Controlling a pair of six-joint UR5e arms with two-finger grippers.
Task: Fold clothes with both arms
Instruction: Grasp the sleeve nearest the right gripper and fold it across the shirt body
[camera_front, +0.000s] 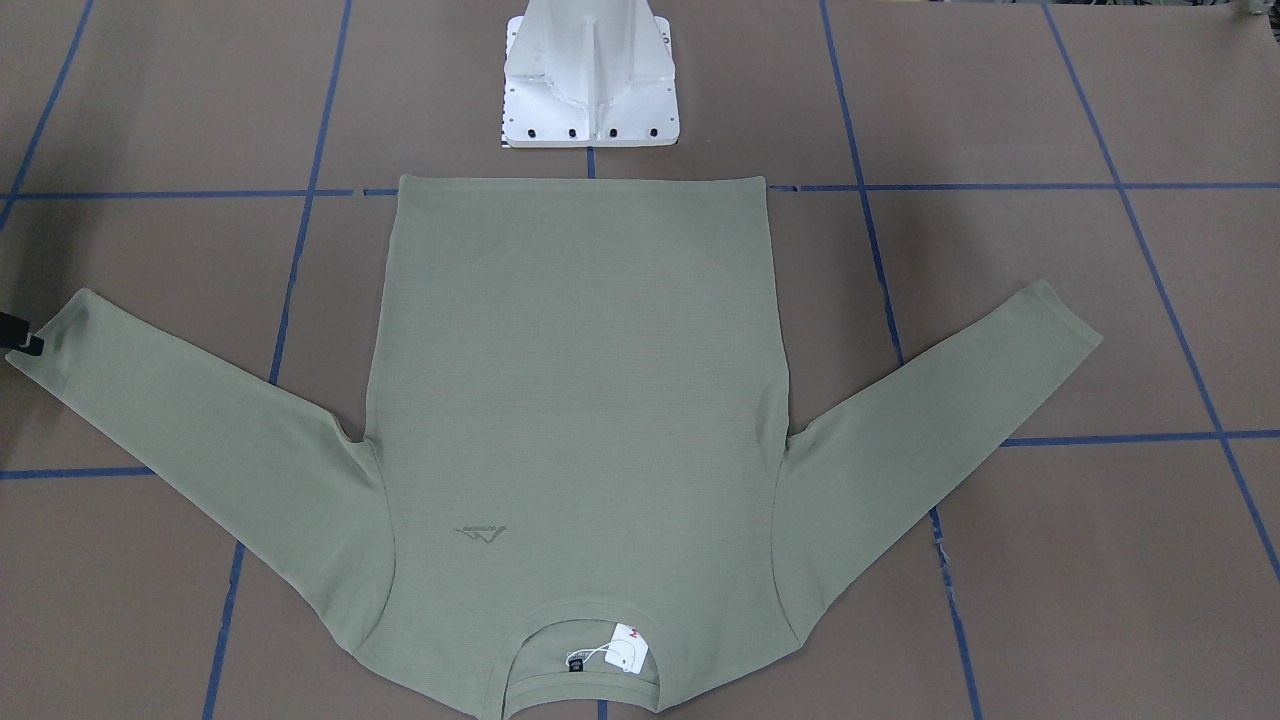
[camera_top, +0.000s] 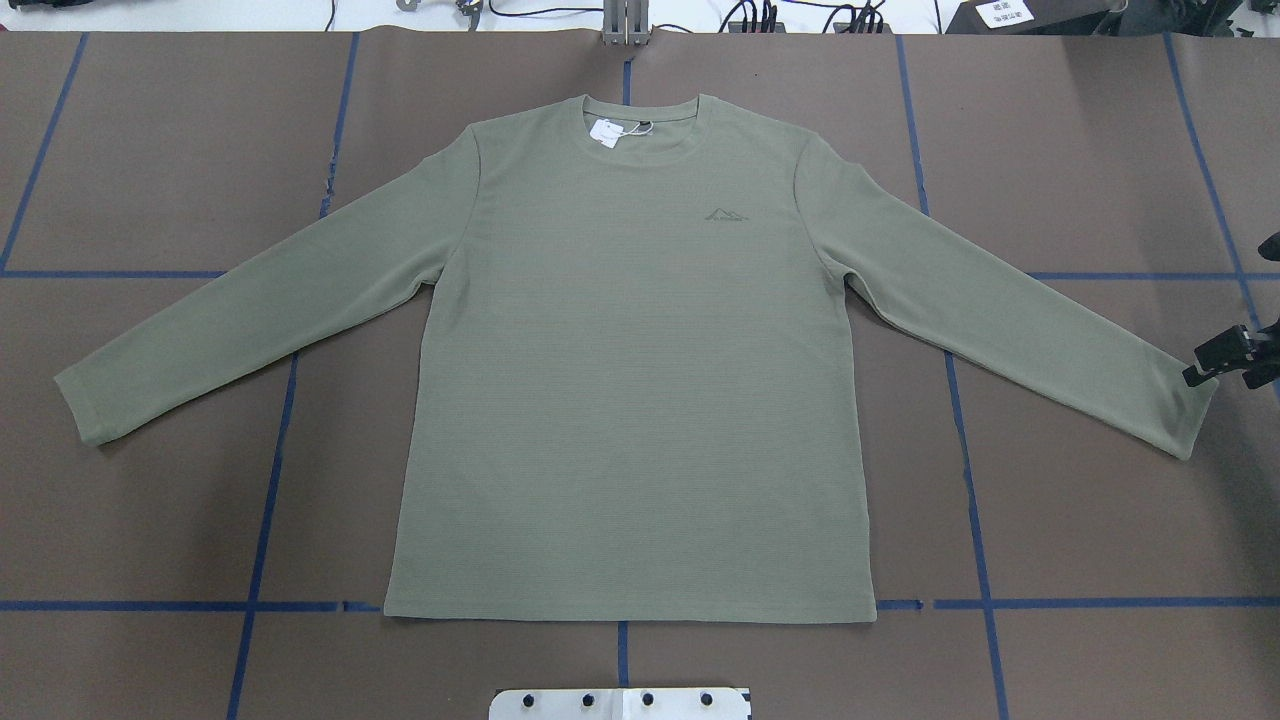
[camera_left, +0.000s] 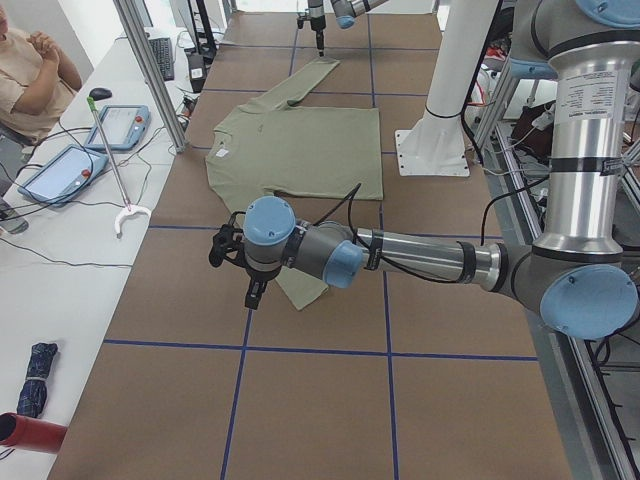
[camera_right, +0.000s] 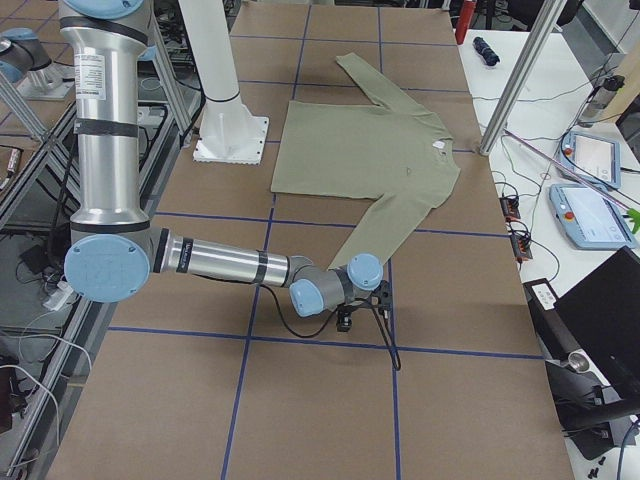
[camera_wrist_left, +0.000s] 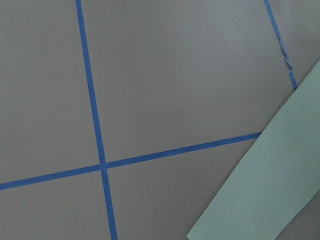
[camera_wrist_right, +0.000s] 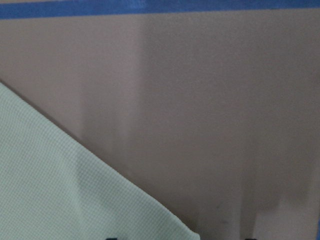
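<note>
The sage-green long-sleeve shirt (camera_top: 630, 380) lies flat and face up on the brown table, both sleeves spread out and down, its collar with the white hang tag (camera_top: 608, 133) at the far side. My right gripper (camera_top: 1225, 360) hovers at the right sleeve's cuff (camera_top: 1190, 410), at the overhead view's right edge. The right wrist view shows that cuff (camera_wrist_right: 60, 190) with dark fingertips apart at the bottom edge, holding nothing. My left gripper (camera_left: 255, 295) points down beside the left cuff (camera_top: 85, 400). It shows only in the exterior left view, wide open.
The white pedestal base (camera_front: 590, 80) stands just behind the shirt's hem. Blue tape lines (camera_wrist_left: 95, 125) grid the table. A side table with tablets (camera_left: 120, 125) and a seated person (camera_left: 30, 70) runs along the far side.
</note>
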